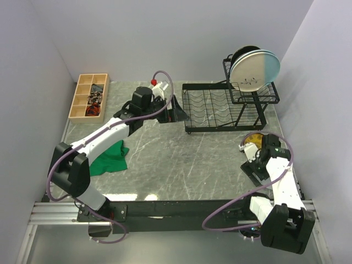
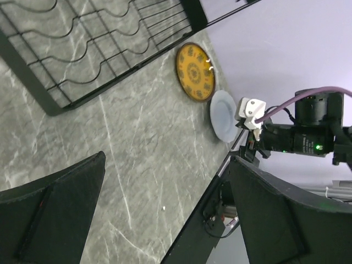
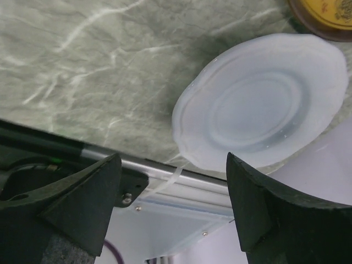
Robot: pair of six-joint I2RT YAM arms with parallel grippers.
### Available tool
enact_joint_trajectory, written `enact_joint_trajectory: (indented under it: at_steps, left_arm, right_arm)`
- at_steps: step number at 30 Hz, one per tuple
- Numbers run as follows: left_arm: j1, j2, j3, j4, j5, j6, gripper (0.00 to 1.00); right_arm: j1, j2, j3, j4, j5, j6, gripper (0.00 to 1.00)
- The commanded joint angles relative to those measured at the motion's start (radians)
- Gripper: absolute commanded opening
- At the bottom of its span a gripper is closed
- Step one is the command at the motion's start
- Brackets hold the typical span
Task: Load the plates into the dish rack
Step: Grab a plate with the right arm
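The black wire dish rack (image 1: 220,107) stands at the back centre. Its raised upper basket holds a black plate (image 1: 242,54) and a cream-and-blue plate (image 1: 254,70) on edge; its lower tray (image 2: 82,49) has bare slots. A yellow patterned plate (image 1: 253,137) (image 2: 194,71) lies flat at the right, and a pale white plate (image 2: 223,115) (image 3: 261,102) lies beside it, overhanging the table's edge. My right gripper (image 3: 173,203) (image 1: 254,165) is open and empty just above the pale plate's rim. My left gripper (image 2: 165,209) (image 1: 172,109) is open and empty by the rack's left end.
A green cloth (image 1: 110,159) lies at the near left. A wooden compartment box (image 1: 88,96) with small items stands at the back left. The table's metal edge rail (image 3: 165,170) runs right under the right gripper.
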Motion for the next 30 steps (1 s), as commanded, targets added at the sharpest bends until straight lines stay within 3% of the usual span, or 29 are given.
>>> enact_joint_trajectory:
  at_steps: [1, 7, 12, 19, 25, 30]
  left_arm:
    - [0.0, 0.018, 0.046, -0.027, -0.016, -0.022, 0.99]
    - [0.0, -0.011, -0.007, 0.018, -0.013, -0.031, 0.99]
    - [-0.001, -0.06, -0.059, 0.036, -0.034, -0.022, 1.0]
    - [-0.003, -0.144, -0.171, 0.131, -0.063, -0.077, 0.99]
    - [-0.003, -0.178, -0.21, 0.137, -0.068, -0.074, 1.0]
    - [-0.003, -0.194, -0.233, 0.157, -0.057, -0.079, 0.99]
  right_arm:
    - [-0.005, -0.006, -0.082, 0.141, 0.093, -0.049, 0.82]
    - [-0.005, 0.029, -0.183, 0.318, 0.167, -0.097, 0.82]
    - [-0.003, 0.078, -0.202, 0.384, 0.173, -0.08, 0.75]
    - [-0.002, 0.038, -0.272, 0.39, 0.159, -0.131, 0.47]
    - [-0.002, -0.055, -0.282, 0.338, 0.144, -0.172, 0.28]
    - [-0.002, -0.156, -0.216, 0.249, 0.107, -0.188, 0.21]
